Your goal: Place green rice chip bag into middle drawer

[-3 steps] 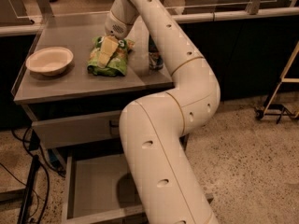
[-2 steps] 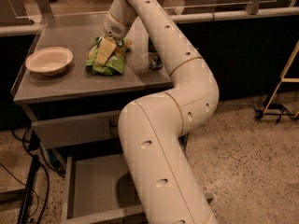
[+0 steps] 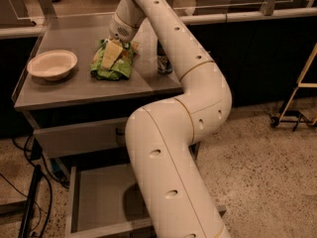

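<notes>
The green rice chip bag [image 3: 107, 71] lies on the grey counter [image 3: 69, 90], right of the middle. My gripper [image 3: 112, 53] reaches down from the long white arm [image 3: 168, 133] and rests on top of the bag. The middle drawer [image 3: 96, 202] stands pulled open low at the front, under the counter. It is grey with a bare flat bottom, and the arm hides its right part.
A cream bowl [image 3: 52, 64] sits on the counter left of the bag. A blue drink can [image 3: 164, 63] stands right of the bag, half hidden by the arm. The upper drawer [image 3: 74, 138] is shut. Cables [image 3: 29, 192] lie at the left, and a yellow frame [image 3: 297, 98] stands at the right.
The gripper and the bag under it have shifted slightly to the left on the counter. The drawer, bowl and can have not moved.
</notes>
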`<state>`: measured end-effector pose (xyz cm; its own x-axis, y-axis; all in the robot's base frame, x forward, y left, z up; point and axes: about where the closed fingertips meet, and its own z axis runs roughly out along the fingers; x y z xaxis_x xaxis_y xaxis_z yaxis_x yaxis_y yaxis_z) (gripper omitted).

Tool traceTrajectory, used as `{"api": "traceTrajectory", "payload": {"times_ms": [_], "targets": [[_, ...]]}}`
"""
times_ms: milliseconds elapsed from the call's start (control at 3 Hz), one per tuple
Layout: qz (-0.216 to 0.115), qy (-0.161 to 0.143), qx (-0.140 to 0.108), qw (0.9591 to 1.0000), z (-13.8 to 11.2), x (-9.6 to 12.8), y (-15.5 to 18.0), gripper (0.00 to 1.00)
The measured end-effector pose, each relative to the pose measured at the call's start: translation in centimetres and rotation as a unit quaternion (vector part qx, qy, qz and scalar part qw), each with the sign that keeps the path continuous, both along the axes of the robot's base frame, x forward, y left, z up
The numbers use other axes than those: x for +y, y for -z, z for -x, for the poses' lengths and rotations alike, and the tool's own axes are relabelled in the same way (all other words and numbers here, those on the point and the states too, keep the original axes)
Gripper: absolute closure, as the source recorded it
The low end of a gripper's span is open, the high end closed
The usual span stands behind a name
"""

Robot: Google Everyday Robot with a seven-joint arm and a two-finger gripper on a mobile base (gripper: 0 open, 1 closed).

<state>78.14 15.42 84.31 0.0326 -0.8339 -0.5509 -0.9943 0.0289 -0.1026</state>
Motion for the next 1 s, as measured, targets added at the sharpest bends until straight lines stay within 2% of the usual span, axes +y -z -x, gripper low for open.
{"api": "traceTrajectory", "payload": {"times_ms": [1000], "targets": [[-0.009, -0.002, -0.004, 0.9999, 0.4, -0.1, -1.5, 1.0]]}}
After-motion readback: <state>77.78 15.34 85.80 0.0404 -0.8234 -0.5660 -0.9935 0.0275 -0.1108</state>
